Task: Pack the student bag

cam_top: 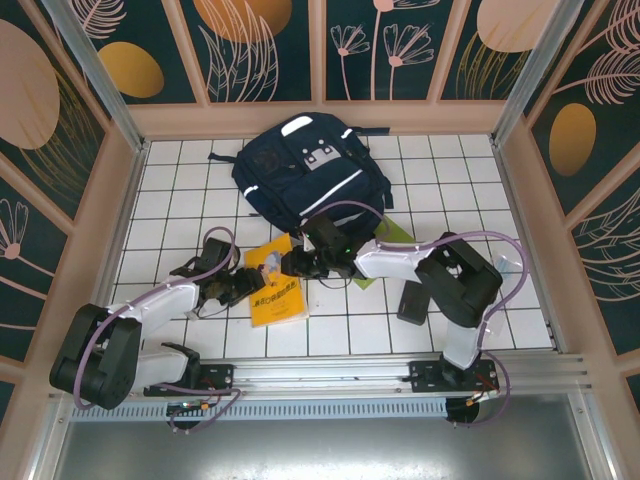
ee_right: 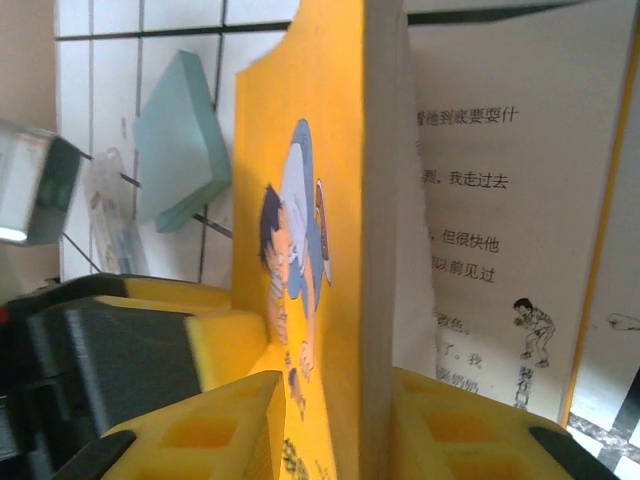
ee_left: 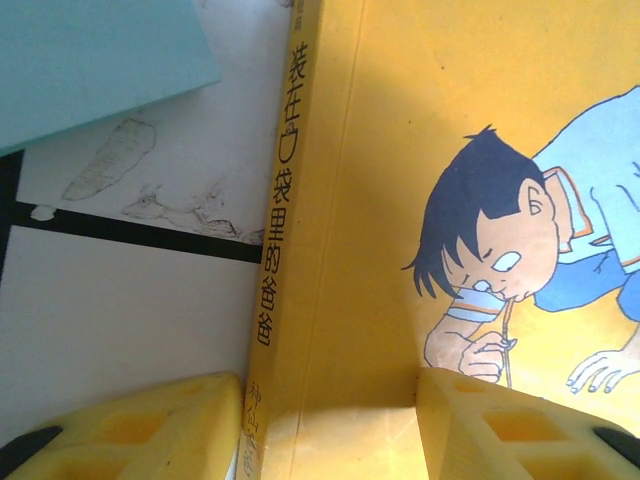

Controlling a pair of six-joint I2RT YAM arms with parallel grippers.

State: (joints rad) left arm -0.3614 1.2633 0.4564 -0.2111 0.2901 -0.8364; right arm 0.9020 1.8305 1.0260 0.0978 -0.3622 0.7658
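At 8 o'clock the left gripper [ee_left: 330,400] has its jaws spread astride the spine of the yellow book [cam_top: 276,298], not clamping it. Just to the right, the right gripper [ee_right: 335,400] pinches only the cover and a wad of pages. The rest hang open, so a lift may fan, tear or drop the book. The student bag [cam_top: 310,170] lies at 12 o'clock on the tabletop [cam_top: 180,200].

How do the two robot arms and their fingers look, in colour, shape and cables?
Both the left arm and the right arm have white links between bulky black joint housings. A lilac cable loops along each. The fingers, left and right, are yellow plastic blocks with square moulded pockets and black pieces at their outer edges.
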